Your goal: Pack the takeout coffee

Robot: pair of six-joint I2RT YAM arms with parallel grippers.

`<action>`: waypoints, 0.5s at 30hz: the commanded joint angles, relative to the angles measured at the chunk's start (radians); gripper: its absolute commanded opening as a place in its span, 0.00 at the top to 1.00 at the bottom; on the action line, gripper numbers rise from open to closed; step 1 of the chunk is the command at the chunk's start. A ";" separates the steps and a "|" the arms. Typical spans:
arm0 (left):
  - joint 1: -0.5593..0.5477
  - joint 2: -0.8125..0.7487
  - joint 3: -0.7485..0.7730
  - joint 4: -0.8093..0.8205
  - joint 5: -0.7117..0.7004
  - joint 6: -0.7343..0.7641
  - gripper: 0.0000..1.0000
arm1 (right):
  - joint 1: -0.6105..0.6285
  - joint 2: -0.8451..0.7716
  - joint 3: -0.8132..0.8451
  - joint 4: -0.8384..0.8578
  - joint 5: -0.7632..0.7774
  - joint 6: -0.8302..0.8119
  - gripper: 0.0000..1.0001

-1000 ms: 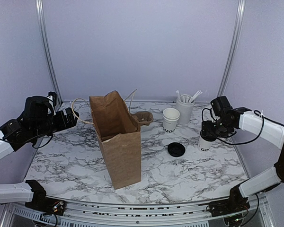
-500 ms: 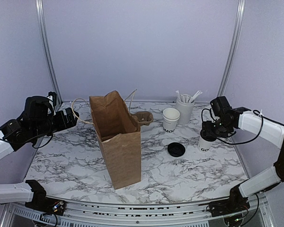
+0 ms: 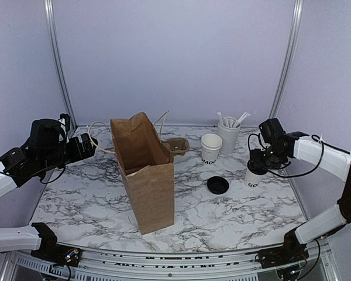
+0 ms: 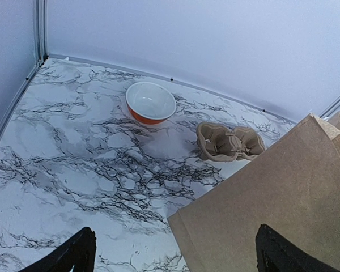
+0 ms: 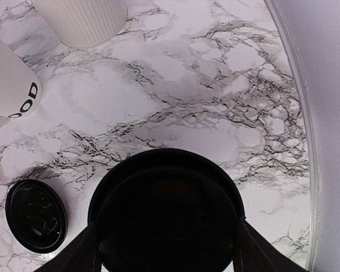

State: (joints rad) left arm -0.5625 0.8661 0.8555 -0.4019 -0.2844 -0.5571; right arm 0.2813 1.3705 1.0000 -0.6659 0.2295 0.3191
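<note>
At the right of the table stands the takeout coffee (image 3: 253,177), a white cup with dark lettering under a black lid (image 5: 167,209). My right gripper (image 3: 259,160) comes down on it from above. In the right wrist view its fingers (image 5: 85,249) press against both sides of the lid's rim. A second white lettered cup (image 3: 211,147) stands uncovered farther left, and a loose black lid (image 3: 217,185) lies in front of it. My left gripper (image 3: 85,146) hovers open at the far left, beside the paper bag (image 3: 143,172), holding nothing.
The tall brown bag stands upright and open at mid-table. Behind it lie a brown pulp carrier (image 3: 178,146) and an orange bowl (image 4: 151,102). A ribbed white cup of stirrers (image 3: 228,136) stands at the back right. The right wall post is close behind my right arm.
The right gripper's fingers have drawn in around the lidded cup and the wrist has edged slightly left. The left arm and everything else have stayed put.
</note>
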 commanded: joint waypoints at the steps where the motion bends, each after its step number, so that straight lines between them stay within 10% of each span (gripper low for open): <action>1: 0.009 -0.001 0.027 -0.021 0.011 -0.004 0.01 | -0.010 0.010 0.028 0.006 0.004 -0.005 0.29; 15: 0.009 -0.002 0.022 -0.021 -0.002 -0.008 0.01 | -0.010 -0.017 0.052 -0.013 0.001 -0.015 0.32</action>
State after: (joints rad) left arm -0.5606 0.8696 0.8555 -0.4023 -0.2737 -0.5610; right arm 0.2813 1.3705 1.0027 -0.6678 0.2287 0.3134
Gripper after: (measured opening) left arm 0.993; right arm 0.719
